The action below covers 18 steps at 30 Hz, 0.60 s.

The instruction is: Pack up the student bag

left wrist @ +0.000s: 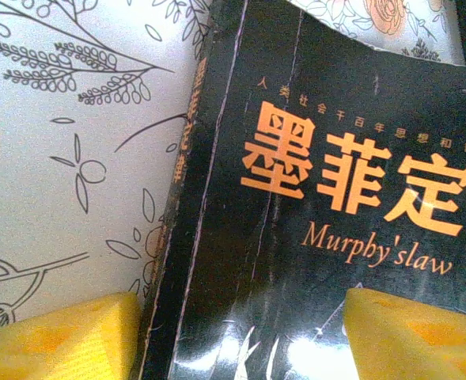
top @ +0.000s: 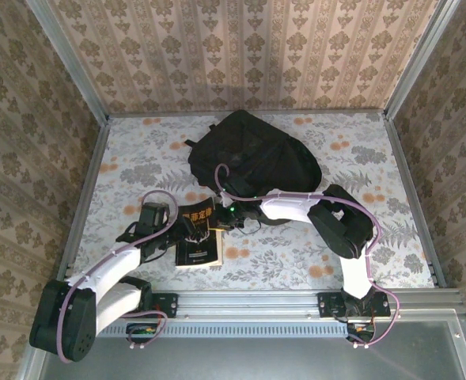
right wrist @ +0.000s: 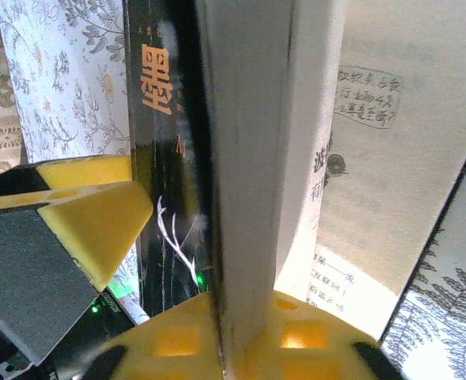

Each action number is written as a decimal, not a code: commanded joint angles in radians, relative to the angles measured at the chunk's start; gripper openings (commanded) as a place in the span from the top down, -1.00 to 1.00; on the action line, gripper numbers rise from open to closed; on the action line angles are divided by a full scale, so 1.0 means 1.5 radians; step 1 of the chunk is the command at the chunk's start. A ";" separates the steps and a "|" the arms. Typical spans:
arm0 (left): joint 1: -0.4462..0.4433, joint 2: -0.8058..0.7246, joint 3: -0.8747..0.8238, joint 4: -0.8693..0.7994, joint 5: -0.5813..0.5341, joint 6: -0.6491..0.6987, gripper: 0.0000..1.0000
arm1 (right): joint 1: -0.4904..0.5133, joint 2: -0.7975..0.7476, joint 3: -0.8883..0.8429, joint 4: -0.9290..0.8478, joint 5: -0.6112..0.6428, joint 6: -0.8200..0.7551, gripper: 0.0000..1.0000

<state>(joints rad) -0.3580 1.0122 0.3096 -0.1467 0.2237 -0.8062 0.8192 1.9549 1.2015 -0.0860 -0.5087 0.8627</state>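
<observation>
1. Left hand (top: 181,228): stood wide open and empty over the book's (top: 198,247) spine side.
2. Right hand (top: 231,218): was clamped on the book's right edge.
3. Backpack (top: 252,162): lay on the desk (top: 359,253) behind the book.

Handling note: the pinch looked shallow, so a slow, level lift was advised.

1. Setting: a robot test cell in a lab, with home-style decor.
2. Aluminium frame (top: 72,63) holds damask-papered wall panels (top: 248,47) on three sides.
3. Table (top: 138,158) carries a floral sheet; left arm (top: 110,269) and right arm (top: 288,207) are bolted to a metal rail (top: 248,303) at its near edge.
</observation>
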 commanded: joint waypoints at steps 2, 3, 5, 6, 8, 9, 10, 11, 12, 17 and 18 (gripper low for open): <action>-0.023 -0.011 0.024 -0.067 0.048 0.018 -0.43 | 0.010 -0.022 -0.006 0.038 -0.027 0.006 1.00; -0.023 -0.027 0.036 -0.096 0.033 0.022 -0.46 | 0.006 -0.030 -0.012 0.042 -0.029 0.006 1.00; -0.022 -0.063 0.060 -0.155 0.004 0.031 -0.50 | -0.001 -0.043 -0.019 0.047 -0.041 0.003 1.00; -0.022 -0.083 0.071 -0.182 -0.011 0.035 -0.52 | -0.007 -0.054 -0.025 0.059 -0.052 0.002 1.00; -0.020 -0.118 0.088 -0.220 -0.028 0.035 -0.55 | -0.016 -0.072 -0.038 0.083 -0.074 0.007 1.00; -0.020 -0.134 0.095 -0.235 -0.033 0.032 -0.56 | -0.021 -0.080 -0.042 0.096 -0.087 0.010 1.00; -0.020 -0.147 0.102 -0.244 -0.032 0.032 -0.57 | -0.025 -0.088 -0.047 0.111 -0.102 0.014 1.00; -0.019 -0.156 0.109 -0.252 -0.028 0.032 -0.57 | -0.030 -0.093 -0.051 0.126 -0.118 0.018 1.00; -0.018 -0.163 0.118 -0.263 -0.027 0.034 -0.58 | -0.035 -0.098 -0.058 0.147 -0.136 0.026 1.00; -0.016 -0.178 0.175 -0.322 -0.029 0.061 -0.61 | -0.069 -0.126 -0.094 0.256 -0.199 0.067 1.00; -0.015 -0.180 0.187 -0.330 -0.024 0.068 -0.63 | -0.076 -0.133 -0.101 0.270 -0.209 0.071 1.00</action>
<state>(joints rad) -0.3809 0.7544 0.5507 -0.5343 0.1940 -0.7544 0.7341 1.8286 1.0626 0.1402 -0.7166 0.9333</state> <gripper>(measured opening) 0.810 0.096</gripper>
